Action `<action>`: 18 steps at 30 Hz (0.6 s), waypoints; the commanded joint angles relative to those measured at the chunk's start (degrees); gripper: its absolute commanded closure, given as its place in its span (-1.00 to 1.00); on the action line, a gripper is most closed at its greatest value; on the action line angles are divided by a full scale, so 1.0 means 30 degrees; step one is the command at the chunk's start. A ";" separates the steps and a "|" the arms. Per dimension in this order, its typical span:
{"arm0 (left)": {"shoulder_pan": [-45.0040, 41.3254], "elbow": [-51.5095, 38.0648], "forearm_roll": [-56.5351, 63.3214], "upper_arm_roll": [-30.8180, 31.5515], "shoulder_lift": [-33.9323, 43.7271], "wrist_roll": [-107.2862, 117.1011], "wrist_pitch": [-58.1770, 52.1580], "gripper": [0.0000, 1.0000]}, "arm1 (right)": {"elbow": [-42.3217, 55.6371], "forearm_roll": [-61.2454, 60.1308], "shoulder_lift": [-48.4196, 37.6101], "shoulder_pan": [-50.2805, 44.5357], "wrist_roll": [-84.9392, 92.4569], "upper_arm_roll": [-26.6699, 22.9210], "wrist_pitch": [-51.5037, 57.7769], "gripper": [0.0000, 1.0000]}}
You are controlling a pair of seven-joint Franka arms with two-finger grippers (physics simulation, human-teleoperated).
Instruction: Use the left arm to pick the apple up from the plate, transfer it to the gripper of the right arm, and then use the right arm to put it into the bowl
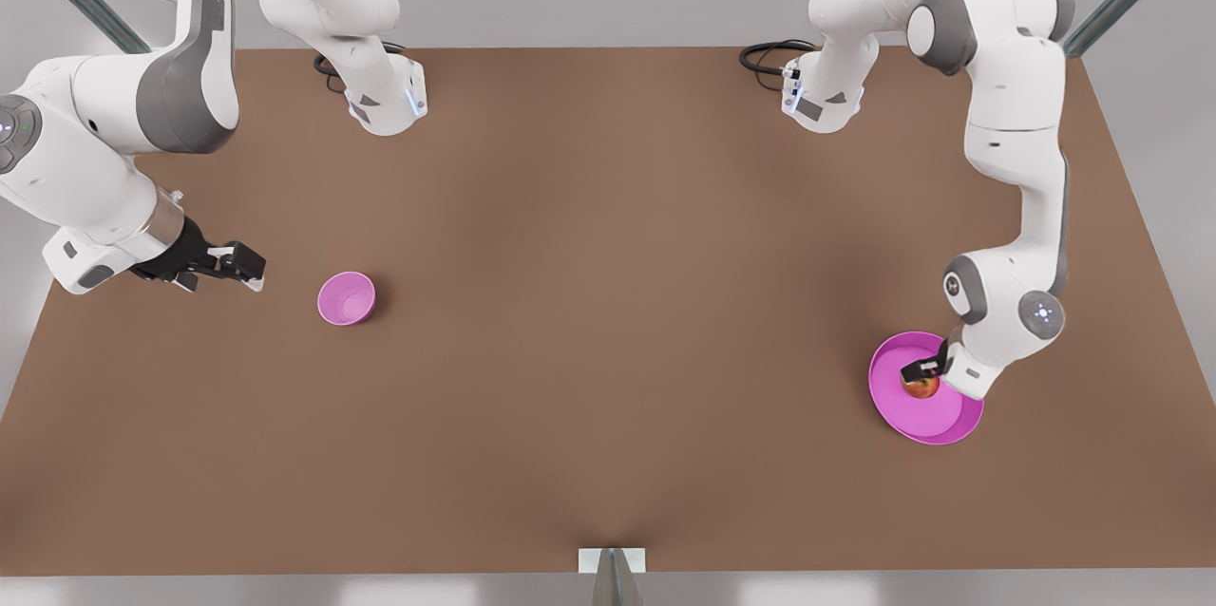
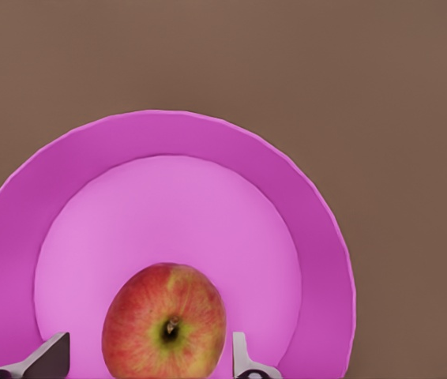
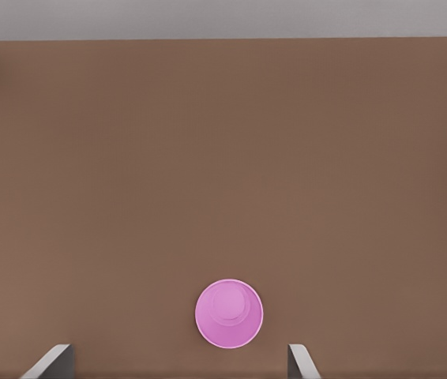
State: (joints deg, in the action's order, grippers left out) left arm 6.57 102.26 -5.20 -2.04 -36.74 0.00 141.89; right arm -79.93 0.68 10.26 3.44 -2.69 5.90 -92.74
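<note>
At the front view's lower right the left gripper [image 1: 923, 369] has its jaws spread either side of the apple [image 2: 164, 322] on the plate [image 2: 318, 237], seemingly not yet touching, so an off-centre squeeze could roll it away; the right gripper [image 1: 233, 266] waits open near the bowl [image 1: 346, 298].

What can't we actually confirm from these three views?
- Contact: in the left wrist view the left gripper fingers flank the apple with gaps; their tips and the apple's lower part are cut by the frame edge.
- Front view: the gripper and arm cover part of the apple on the plate.
- Right gripper: open, waiting beside the bowl; its height above the table is unclear.
</note>
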 commanded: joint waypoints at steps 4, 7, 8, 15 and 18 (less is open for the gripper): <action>0.0008 -0.0013 0.0064 0.0007 -0.0672 -0.0088 0.0750 -1.00 | -0.0017 -0.0020 -0.0021 -0.0004 -0.0042 0.0027 0.0006 -1.00; 0.0008 -0.0013 0.0064 0.0007 -0.0818 -0.0088 0.0750 -1.00 | -0.0018 -0.0020 -0.0021 -0.0004 -0.0042 0.0027 0.0006 -1.00; 0.0008 -0.0013 0.0064 0.0007 -0.0877 -0.0088 0.0750 -1.00 | -0.0018 -0.0020 -0.0021 -0.0004 -0.0042 0.0027 0.0006 -1.00; 0.0008 -0.0013 0.0064 0.0007 -0.0906 -0.0088 0.0867 -0.62 | 0.0012 -0.0020 -0.0021 -0.0004 -0.0013 0.0027 0.0006 -1.00; 0.0008 -0.0071 0.0064 0.0007 -0.0994 -0.0088 0.0867 -0.62 | 0.0012 -0.0020 -0.0021 -0.0004 -0.0013 0.0027 0.0006 -1.00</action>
State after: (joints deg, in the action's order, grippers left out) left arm 6.59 102.07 -5.12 -2.02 -39.74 -0.43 144.30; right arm -79.92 0.65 10.26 3.44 -2.77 5.96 -92.74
